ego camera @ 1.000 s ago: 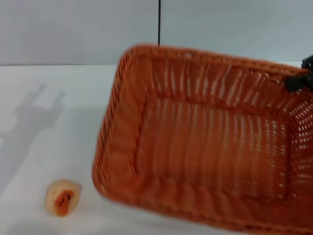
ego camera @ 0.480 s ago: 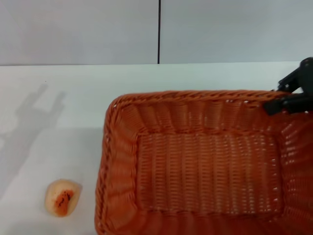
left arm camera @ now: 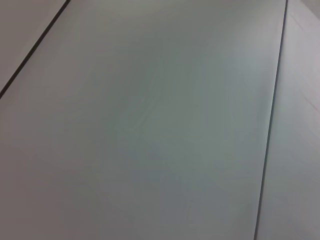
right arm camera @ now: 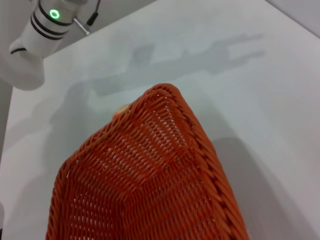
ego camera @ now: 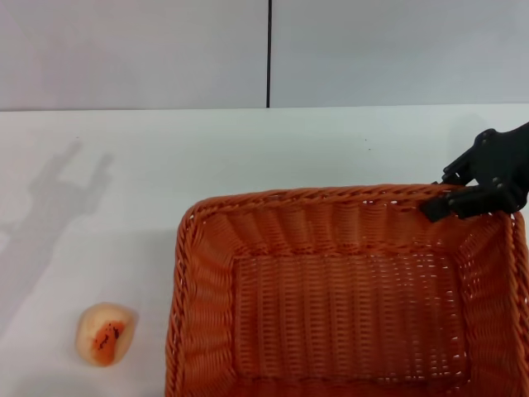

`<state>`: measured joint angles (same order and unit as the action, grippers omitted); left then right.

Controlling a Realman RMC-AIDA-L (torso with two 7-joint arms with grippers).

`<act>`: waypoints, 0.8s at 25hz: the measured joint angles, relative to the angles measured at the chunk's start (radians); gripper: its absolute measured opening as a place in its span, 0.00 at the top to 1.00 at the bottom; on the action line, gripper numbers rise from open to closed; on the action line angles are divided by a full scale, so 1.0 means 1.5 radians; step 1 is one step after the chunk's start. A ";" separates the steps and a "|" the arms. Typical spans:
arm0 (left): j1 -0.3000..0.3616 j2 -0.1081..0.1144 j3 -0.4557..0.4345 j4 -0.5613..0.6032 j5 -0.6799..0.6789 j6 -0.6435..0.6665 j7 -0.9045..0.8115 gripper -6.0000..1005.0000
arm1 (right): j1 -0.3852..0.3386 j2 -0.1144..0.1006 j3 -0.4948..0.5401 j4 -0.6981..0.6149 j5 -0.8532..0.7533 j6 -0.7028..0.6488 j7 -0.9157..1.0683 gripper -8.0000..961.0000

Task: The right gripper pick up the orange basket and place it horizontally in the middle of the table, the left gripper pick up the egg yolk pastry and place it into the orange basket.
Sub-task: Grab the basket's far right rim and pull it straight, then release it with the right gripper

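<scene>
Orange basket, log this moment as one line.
orange basket flat on table | right gripper at far rim | egg yolk pastry outside, untouched | left gripper unseen

The basket (ego camera: pixel 347 289) sits on the counter (ego camera: pixel 124 165), taking up the near right part of the head view, with its long side running left to right and its near edge cut off by the frame. The egg yolk pastry (ego camera: pixel 104 333) lies on the counter to the left of the basket, near the front edge and apart from it. The right hand (ego camera: pixel 471 194) is at the basket's far right corner, on the rim. A wall (ego camera: pixel 165 50) stands behind the counter.
</scene>
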<state>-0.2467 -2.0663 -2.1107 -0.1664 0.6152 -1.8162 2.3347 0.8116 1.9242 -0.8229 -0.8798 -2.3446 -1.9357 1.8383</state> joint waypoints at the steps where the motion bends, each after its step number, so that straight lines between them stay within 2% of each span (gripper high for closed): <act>1: -0.001 0.000 0.000 0.000 0.000 0.001 0.000 0.39 | 0.000 -0.001 -0.002 0.000 -0.003 0.001 0.000 0.80; 9: -0.002 0.000 0.000 -0.001 -0.001 0.003 0.000 0.39 | 0.007 -0.009 -0.006 0.013 -0.008 0.005 0.000 0.76; 18: -0.002 0.000 0.000 -0.001 -0.001 0.005 0.000 0.39 | -0.002 -0.017 0.027 0.004 -0.011 0.054 0.005 0.70; 20: -0.002 0.000 0.000 -0.001 -0.001 0.005 0.000 0.39 | -0.008 -0.017 0.053 -0.001 -0.008 0.065 0.003 0.61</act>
<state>-0.2500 -2.0660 -2.1107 -0.1673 0.6143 -1.8085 2.3347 0.7999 1.8991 -0.7438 -0.8816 -2.3567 -1.8389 1.8426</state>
